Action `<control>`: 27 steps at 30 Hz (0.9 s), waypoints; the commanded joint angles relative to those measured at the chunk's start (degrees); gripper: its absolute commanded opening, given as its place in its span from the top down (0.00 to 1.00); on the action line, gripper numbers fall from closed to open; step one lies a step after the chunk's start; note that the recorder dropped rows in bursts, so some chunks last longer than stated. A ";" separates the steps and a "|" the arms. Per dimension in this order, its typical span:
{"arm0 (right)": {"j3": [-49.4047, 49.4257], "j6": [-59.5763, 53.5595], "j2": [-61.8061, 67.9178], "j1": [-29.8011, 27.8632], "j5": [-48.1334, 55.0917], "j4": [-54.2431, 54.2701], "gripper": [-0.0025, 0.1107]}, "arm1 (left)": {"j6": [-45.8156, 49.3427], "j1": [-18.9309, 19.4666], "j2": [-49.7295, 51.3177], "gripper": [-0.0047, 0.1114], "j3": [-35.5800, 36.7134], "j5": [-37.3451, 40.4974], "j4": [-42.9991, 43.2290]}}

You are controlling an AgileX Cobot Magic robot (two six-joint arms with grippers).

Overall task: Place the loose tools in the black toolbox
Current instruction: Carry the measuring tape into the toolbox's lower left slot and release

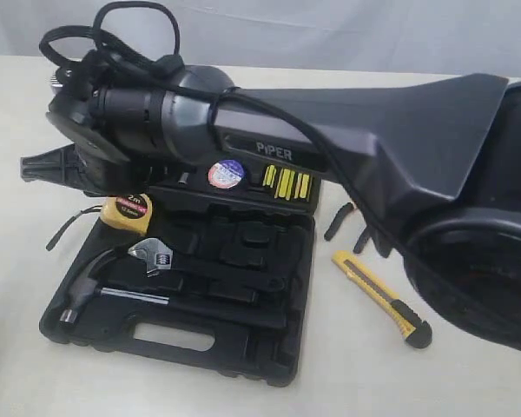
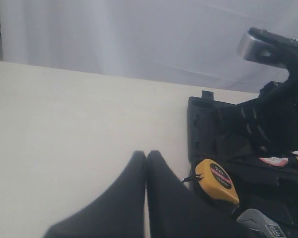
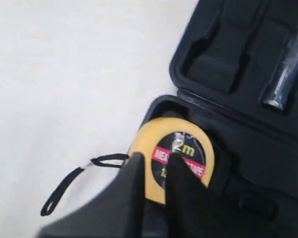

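Note:
The yellow tape measure (image 1: 126, 211) (image 3: 161, 130) (image 2: 216, 181) lies in the far left corner of the open black toolbox (image 1: 269, 365) (image 3: 228, 148), its black strap trailing onto the table. My right gripper (image 3: 156, 158) (image 1: 35, 165) hovers over it, fingers a narrow gap apart and holding nothing. The black tape roll (image 1: 227, 174) sits in the far half. The yellow-and-black utility knife (image 1: 382, 298) lies on the table to the right. Two dark handle ends (image 1: 339, 221), perhaps the pliers, poke out from under the right arm. My left gripper (image 2: 146, 154) is shut and empty over bare table.
A hammer (image 1: 104, 291) and silver wrench (image 1: 152, 254) rest in the near half, yellow screwdrivers (image 1: 286, 184) in the far half. The right arm (image 1: 373, 139) spans the scene above the toolbox.

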 commanded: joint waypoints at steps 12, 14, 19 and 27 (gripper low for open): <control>-0.18 -14.91 6.88 -1.12 -5.21 1.40 0.98 | 0.02 -0.33 0.23 0.96 -0.30 0.06 0.28; -0.18 -14.91 6.49 -1.12 -5.21 1.40 0.98 | 0.02 -0.33 0.23 0.96 -0.30 0.06 0.28; -0.18 -15.99 4.18 -1.12 -4.75 1.25 0.98 | 0.02 -0.33 0.23 0.96 -0.30 0.06 0.28; -0.18 -19.07 2.35 -1.24 -0.95 0.58 0.98 | 0.02 -0.33 0.23 0.96 -0.30 0.06 0.28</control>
